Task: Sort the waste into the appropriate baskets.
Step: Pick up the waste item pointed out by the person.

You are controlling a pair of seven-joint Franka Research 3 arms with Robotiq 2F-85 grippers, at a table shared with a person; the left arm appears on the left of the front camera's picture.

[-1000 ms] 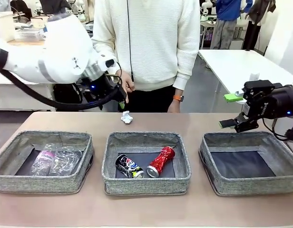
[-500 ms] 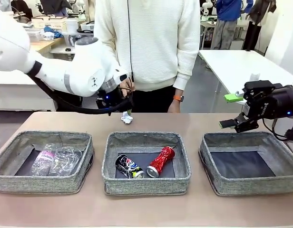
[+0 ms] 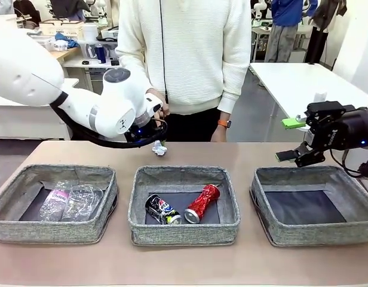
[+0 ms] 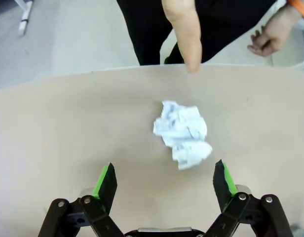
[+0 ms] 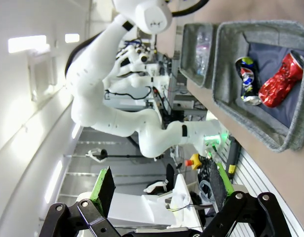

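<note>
The crumpled white paper wad [image 4: 183, 133] is the one piece of waste lying loose: it sits on the bare desk [image 3: 244, 152] near the far edge, behind the middle basket [image 3: 184, 233]. The left gripper [image 4: 164, 180] hovers over it with its jaws wide apart and empty, the wad between the green pads but not touched. A person's hand [image 4: 186, 34] hangs just past the wad at the desk's far edge.

The rest looks sorted. The clear plastic bottle [image 3: 54, 202] and clear plastic cup [image 3: 83, 199] lie in the left basket [image 3: 52, 232], and the crushed dark can [image 3: 162, 209] and crushed red can [image 3: 202, 202] share the middle one. The right basket [image 3: 318, 234] holds nothing, so the paper probably belongs there. The right gripper [image 3: 294, 139] waits spread and empty above that basket's far rim.
</note>
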